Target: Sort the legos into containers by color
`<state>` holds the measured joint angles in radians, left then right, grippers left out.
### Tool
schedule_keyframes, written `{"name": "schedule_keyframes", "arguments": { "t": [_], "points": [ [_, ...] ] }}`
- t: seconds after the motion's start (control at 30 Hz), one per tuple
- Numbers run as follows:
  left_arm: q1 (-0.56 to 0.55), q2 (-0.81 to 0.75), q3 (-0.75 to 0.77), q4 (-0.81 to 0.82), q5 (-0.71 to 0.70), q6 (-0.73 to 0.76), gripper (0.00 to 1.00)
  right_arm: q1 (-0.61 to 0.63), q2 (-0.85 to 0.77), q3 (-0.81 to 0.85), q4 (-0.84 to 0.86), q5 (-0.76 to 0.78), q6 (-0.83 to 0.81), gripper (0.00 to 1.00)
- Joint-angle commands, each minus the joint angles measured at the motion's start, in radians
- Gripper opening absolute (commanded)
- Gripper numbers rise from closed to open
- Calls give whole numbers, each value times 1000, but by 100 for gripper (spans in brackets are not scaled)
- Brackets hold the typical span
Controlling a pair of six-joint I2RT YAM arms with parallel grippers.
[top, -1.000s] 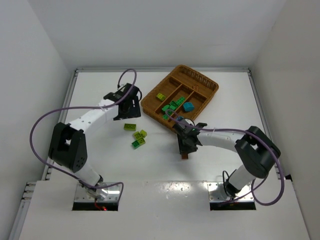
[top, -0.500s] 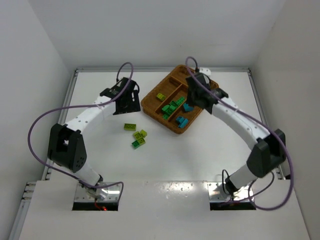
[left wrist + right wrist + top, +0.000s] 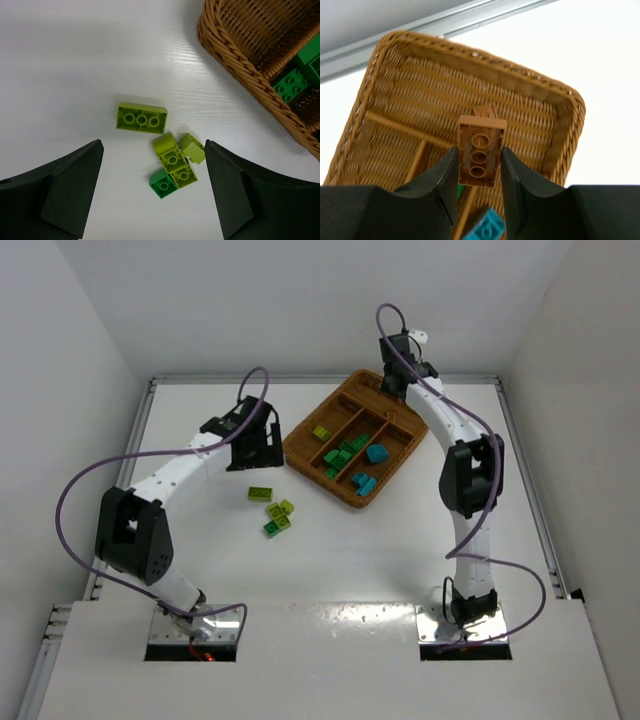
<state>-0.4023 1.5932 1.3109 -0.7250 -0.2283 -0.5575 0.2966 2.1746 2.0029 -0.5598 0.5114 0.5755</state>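
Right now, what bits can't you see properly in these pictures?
- Top view: the brown brick is hidden beneath the right end effector.
- Right wrist view: the fingers cover the near compartments of the tray; only a corner of one blue brick shows.
- Left wrist view: the picture edge cuts off the tray and its dark green bricks.
- Top view: the left end effector is too dark and small to see its fingertips.

White arm links [image 3: 180,472], black joints [image 3: 135,535], looping purple cables [image 3: 63,502] (one per arm), black tapered fingers [image 3: 65,195], apparently metal base plates [image 3: 165,638]
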Motion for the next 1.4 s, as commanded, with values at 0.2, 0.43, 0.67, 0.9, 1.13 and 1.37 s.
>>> {"name": "schedule_keyframes", "arguments": {
  "t": [0.2, 0.43, 0.67, 0.9, 1.13, 1.37],
  "points": [
    [13, -2, -30, -7, 10, 2, 90, -66, 146, 143, 6, -10, -12, 32],
    [13, 8, -30, -7, 20, 2, 100, -91, 157, 200, -9, -48, -3, 62],
    [34, 27, -79, 13, -3, -68, 93, -68, -129, -129, 86, -48, -12, 59],
    [125, 86, -130, 41, 62, -257, 94, -59, -418, -510, 193, -129, 18, 60],
    [105, 148, -153, 116, 104, -461, 99, -59, -519, -631, 182, -152, 7, 61],
    [105, 266, -78, 107, 92, -553, 99, -50, -565, -662, 173, -217, 7, 62]
  ]
}}
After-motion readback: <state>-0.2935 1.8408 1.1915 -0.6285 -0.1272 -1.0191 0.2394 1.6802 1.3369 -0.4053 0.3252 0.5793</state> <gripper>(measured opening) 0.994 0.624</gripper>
